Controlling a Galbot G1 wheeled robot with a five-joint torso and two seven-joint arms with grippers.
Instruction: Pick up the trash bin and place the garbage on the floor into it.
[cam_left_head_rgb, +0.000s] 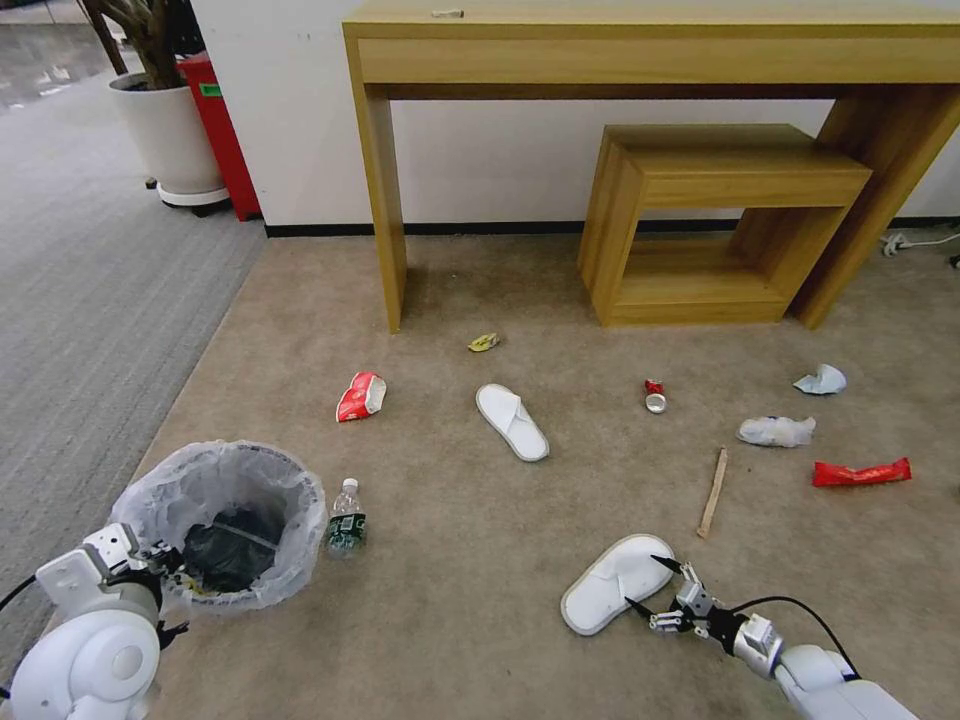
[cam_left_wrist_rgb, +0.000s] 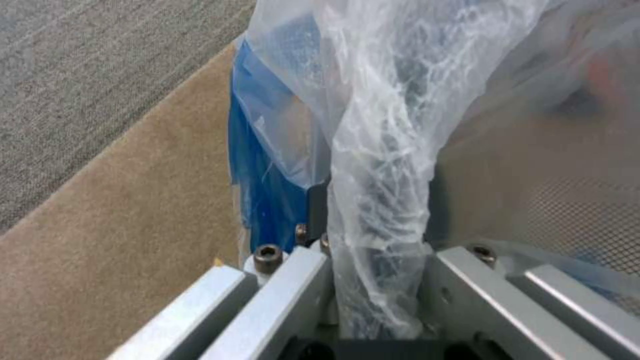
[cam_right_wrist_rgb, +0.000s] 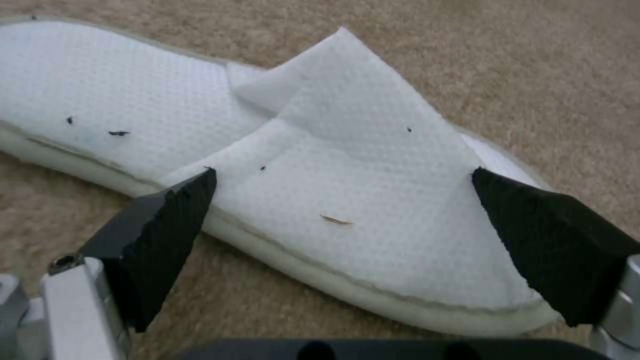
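Note:
The trash bin (cam_left_head_rgb: 225, 520), lined with a crinkled white bag, is at the near left on the beige floor (cam_left_head_rgb: 450, 600). My left gripper (cam_left_head_rgb: 165, 565) is shut on its near rim. In the left wrist view the left gripper (cam_left_wrist_rgb: 373, 280) pinches bag (cam_left_wrist_rgb: 380, 150) and rim beside the blue wall (cam_left_wrist_rgb: 267, 190). My right gripper (cam_left_head_rgb: 650, 585) stands open, its fingers on either side of a white slipper (cam_left_head_rgb: 610, 585). Close up, the right gripper (cam_right_wrist_rgb: 343, 200) brackets the slipper's strap (cam_right_wrist_rgb: 347, 150). Other garbage: second slipper (cam_left_head_rgb: 512, 421), carton (cam_left_head_rgb: 360, 396), bottle (cam_left_head_rgb: 346, 519), can (cam_left_head_rgb: 655, 396), stick (cam_left_head_rgb: 712, 492), red wrapper (cam_left_head_rgb: 861, 472).
A wooden desk (cam_left_head_rgb: 650, 50) and a low wooden stool (cam_left_head_rgb: 720, 220) stand against the far wall. A crumpled tissue (cam_left_head_rgb: 776, 431), a paper cup (cam_left_head_rgb: 821, 380) and a yellow scrap (cam_left_head_rgb: 484, 342) lie near them. Grey striped carpet (cam_left_head_rgb: 80, 300) and a potted plant (cam_left_head_rgb: 170, 130) are at left.

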